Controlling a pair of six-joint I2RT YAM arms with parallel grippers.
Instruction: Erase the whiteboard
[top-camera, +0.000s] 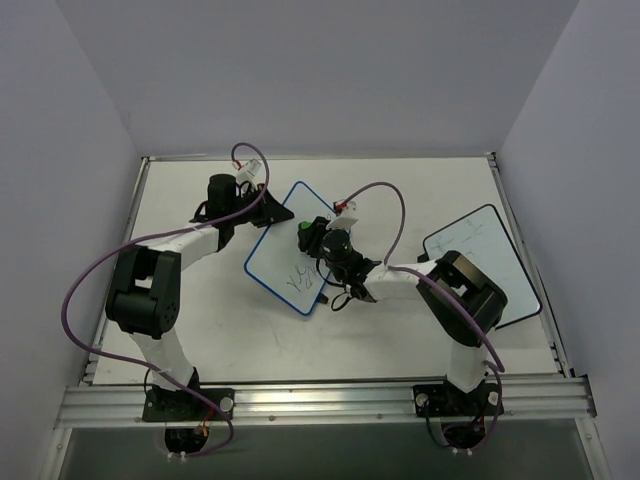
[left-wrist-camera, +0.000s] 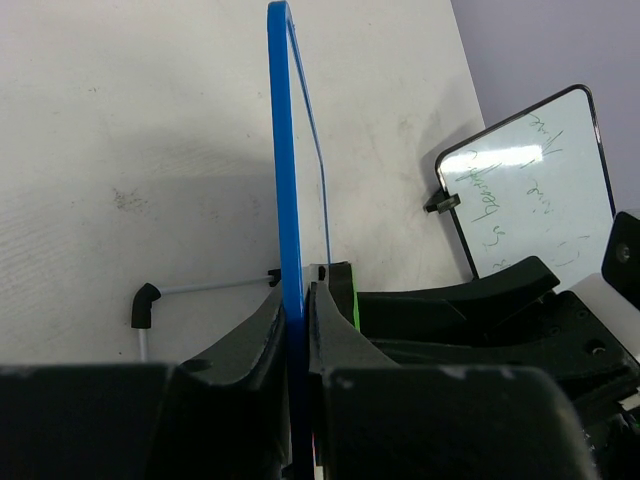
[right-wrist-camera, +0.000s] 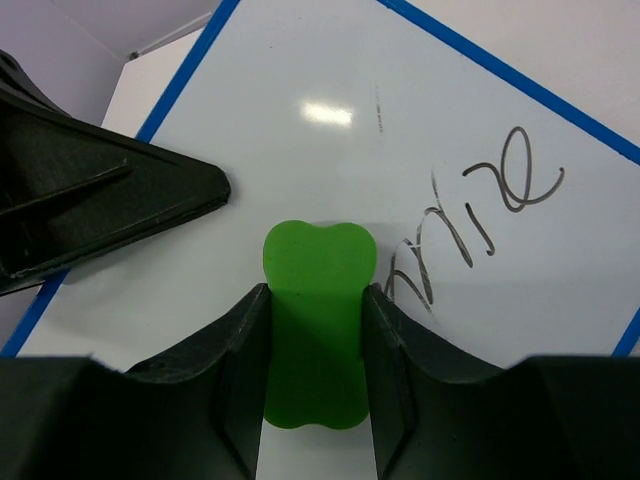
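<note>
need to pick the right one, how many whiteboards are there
2. The blue-framed whiteboard sits mid-table, its edge in the left gripper; the black-framed whiteboard lies at the far right, partly behind the right arm.

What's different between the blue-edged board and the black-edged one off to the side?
The blue-framed whiteboard carries bold dark writing; the black-framed board has only faint scribbles. The blue-framed one is clamped at its edge by the left end effector; nothing grips the black-framed one. Both are white, rounded rectangles.
</note>
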